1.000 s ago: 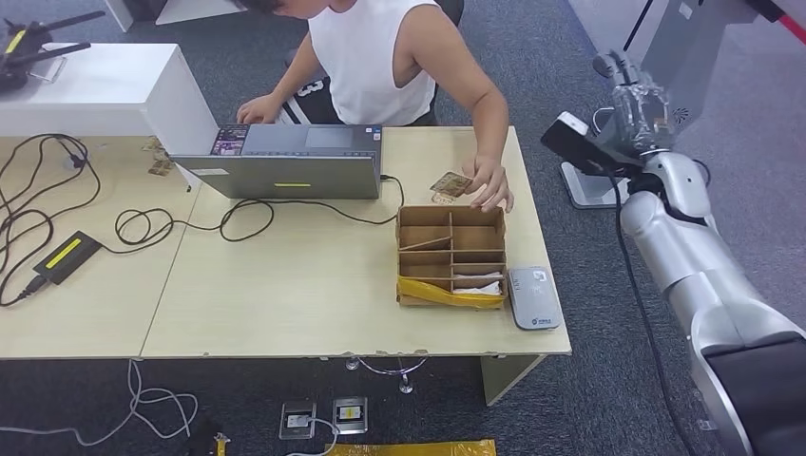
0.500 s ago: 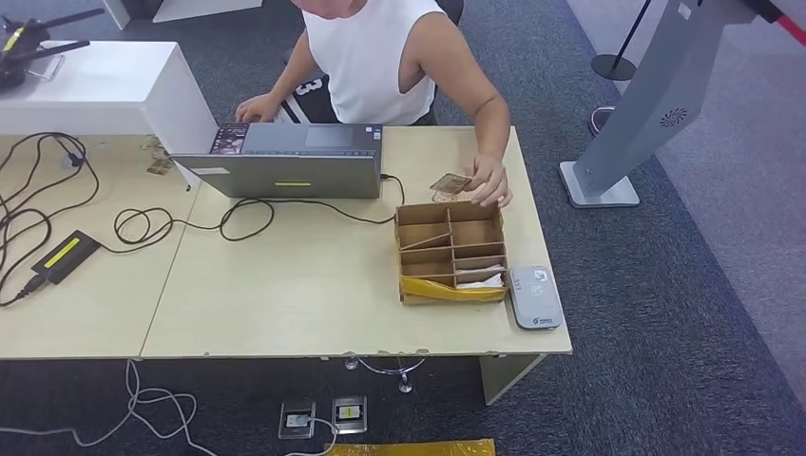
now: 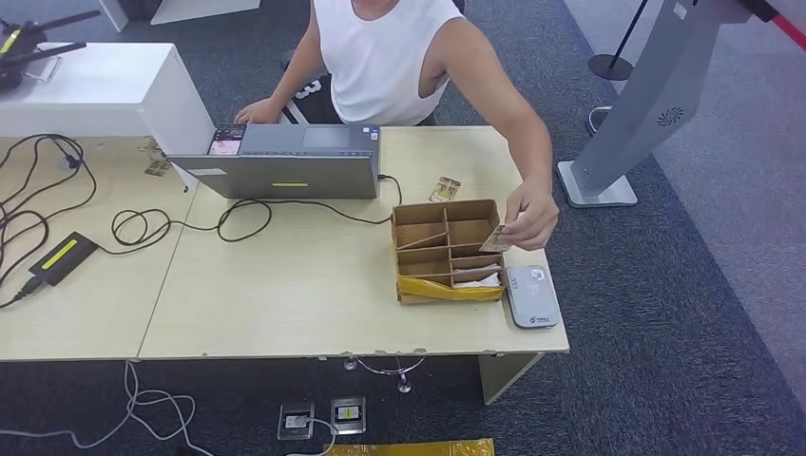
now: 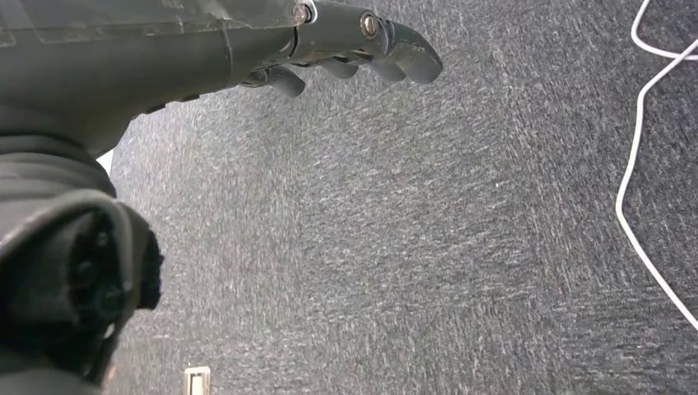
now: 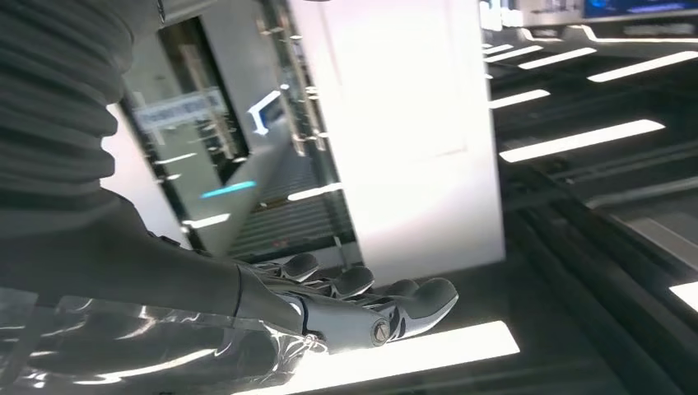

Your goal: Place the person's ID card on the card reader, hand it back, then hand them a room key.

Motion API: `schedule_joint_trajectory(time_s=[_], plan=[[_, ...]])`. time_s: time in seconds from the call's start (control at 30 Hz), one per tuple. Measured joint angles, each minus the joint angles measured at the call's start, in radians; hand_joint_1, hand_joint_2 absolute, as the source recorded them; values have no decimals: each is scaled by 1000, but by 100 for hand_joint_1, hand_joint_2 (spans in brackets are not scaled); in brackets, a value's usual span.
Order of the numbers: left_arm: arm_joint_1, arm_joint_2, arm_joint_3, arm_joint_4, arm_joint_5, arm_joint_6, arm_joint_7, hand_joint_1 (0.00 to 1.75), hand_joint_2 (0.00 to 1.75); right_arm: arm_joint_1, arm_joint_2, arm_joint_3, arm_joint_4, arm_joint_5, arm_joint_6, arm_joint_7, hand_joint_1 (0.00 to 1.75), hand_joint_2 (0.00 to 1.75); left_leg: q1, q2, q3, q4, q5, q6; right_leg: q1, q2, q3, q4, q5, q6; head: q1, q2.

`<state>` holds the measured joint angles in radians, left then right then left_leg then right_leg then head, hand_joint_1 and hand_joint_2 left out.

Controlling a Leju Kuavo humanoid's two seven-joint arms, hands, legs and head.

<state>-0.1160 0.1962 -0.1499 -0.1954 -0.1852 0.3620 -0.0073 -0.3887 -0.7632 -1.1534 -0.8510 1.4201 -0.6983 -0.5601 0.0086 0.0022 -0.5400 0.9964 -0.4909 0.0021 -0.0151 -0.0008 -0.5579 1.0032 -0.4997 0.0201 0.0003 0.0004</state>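
Note:
A person in a white sleeveless top sits behind the desk (image 3: 285, 294). Their hand (image 3: 534, 215) holds a tan card (image 3: 495, 238) over the right edge of a cardboard divider box (image 3: 425, 249), just behind the grey card reader (image 3: 530, 295) at the desk's near right corner. A second tan card (image 3: 444, 189) lies on the desk behind the box. White cards (image 3: 477, 278) lie in the box's near right slot. My left hand (image 4: 354, 45) hangs over the carpet, fingers apart and holding nothing. My right hand (image 5: 362, 306) is raised toward the ceiling lights, fingers stretched out, holding nothing.
An open laptop (image 3: 285, 161) sits at the back of the desk with black cables (image 3: 181, 223) trailing left to a power brick (image 3: 65, 256). A grey kiosk stand (image 3: 635, 114) rises from the carpet to the right of the desk. A white cable (image 4: 638, 164) lies on the floor.
My right arm, raised at the right of the head view a second ago, has left that picture. The person's hand has come off the desk behind the box, holding a card near the reader.

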Motion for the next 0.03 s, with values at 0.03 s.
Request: schedule_joint_trajectory(time_s=[0.03], plan=[[0, -1, 0, 0, 1, 1, 0, 0, 0, 7, 5, -14, 3, 14, 0, 13, 0, 175, 0, 0, 0, 0, 0, 0, 0, 0, 0, 0, 0, 0, 0, 0]])
